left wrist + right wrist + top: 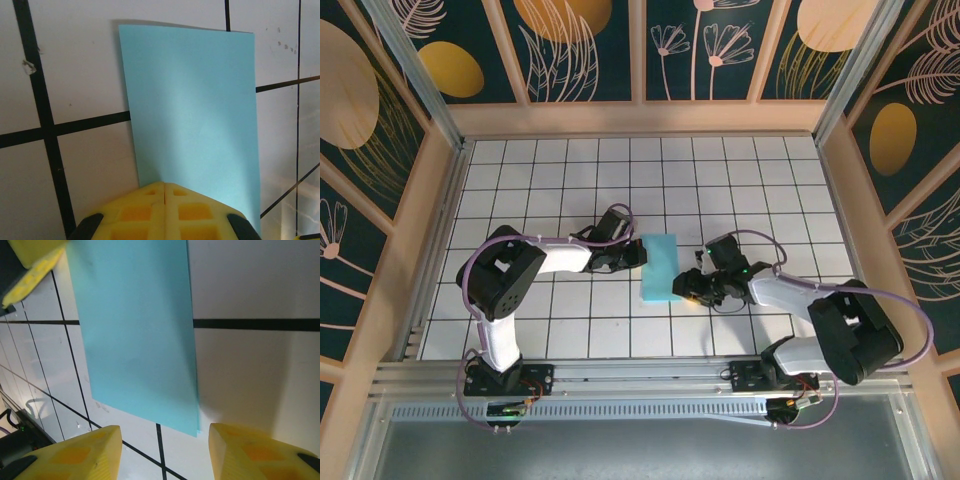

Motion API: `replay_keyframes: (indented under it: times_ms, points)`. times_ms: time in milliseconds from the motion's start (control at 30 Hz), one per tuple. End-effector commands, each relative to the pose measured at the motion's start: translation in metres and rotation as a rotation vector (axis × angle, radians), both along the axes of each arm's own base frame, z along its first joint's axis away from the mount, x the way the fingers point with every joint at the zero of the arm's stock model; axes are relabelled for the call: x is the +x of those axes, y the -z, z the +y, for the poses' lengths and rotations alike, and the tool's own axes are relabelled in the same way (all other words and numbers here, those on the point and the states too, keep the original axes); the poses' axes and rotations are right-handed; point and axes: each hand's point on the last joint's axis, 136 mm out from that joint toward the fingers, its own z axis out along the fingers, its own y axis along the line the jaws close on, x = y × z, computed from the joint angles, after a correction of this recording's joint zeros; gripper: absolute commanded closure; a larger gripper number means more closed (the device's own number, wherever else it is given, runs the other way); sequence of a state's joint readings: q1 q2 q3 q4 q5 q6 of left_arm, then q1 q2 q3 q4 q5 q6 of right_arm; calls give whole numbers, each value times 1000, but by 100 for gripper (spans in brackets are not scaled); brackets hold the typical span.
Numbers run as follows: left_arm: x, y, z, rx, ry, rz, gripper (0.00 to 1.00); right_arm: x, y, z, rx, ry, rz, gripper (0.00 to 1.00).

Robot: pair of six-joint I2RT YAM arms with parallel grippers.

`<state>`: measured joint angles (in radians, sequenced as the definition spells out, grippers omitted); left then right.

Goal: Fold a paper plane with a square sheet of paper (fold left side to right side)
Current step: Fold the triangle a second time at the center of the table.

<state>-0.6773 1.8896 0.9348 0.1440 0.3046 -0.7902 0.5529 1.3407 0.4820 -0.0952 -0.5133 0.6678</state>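
The turquoise sheet of paper (660, 268) lies flat on the white grid table as a tall rectangle, about one tile wide and two long. In the right wrist view the paper (137, 335) shows two layers at its near corner. My left gripper (640, 253) is shut, its tip at the paper's left edge. In the left wrist view the joined yellow fingertips of the left gripper (165, 192) rest over the near edge of the paper (192, 110). My right gripper (686, 287) stands open just off the paper's lower right corner. Nothing lies between the fingers of the right gripper (165, 452).
The white grid table (570, 180) is ringed by wooden walls (640, 118) with patterned panels. A metal rail (640, 375) runs along the near edge by the arm bases. The left gripper's yellow finger (30, 260) shows at the top left of the right wrist view.
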Motion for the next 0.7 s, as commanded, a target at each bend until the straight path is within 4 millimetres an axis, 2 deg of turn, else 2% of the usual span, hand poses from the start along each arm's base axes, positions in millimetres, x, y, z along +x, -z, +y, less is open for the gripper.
replay_keyframes:
  times_ms: [0,200,667]
  points:
    - [-18,28,19,98,-11,65,100,4,0,4,-14,0,-10,51]
    - [-17,27,18,97,-10,65,100,2,3,8,-10,-7,-2,51]
    - [-17,27,19,99,-10,64,100,12,-9,22,60,-7,-26,51]
